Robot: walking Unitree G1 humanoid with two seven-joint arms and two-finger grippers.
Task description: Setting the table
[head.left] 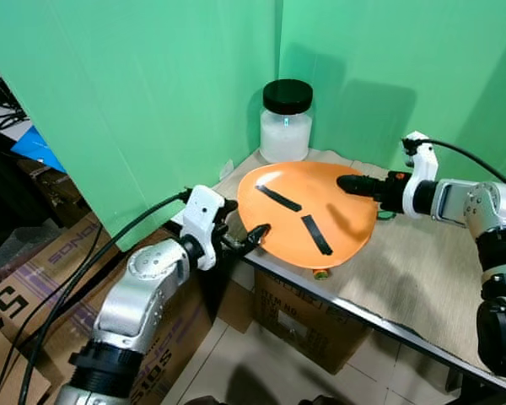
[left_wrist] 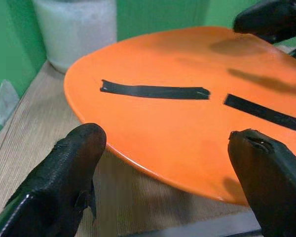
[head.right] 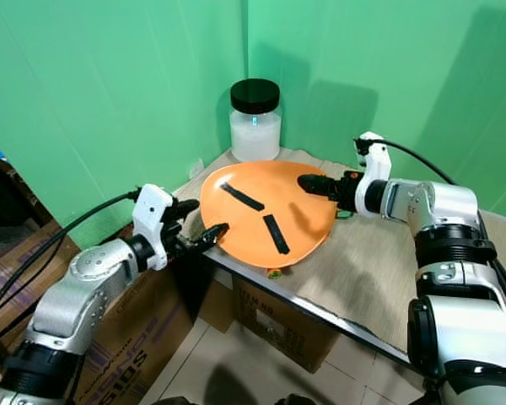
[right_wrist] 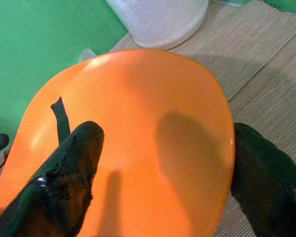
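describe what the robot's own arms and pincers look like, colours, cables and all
Both arms are silver metal with rounded, jointed segments and black bands at the joints. Each wrist carries a white plastic housing, and a black cable loops from it back along the arm. The left pincer and right pincer each have two long black fingers with a rough, matte surface and blunt rounded tips. A small orange-red spot shows at the right wrist.
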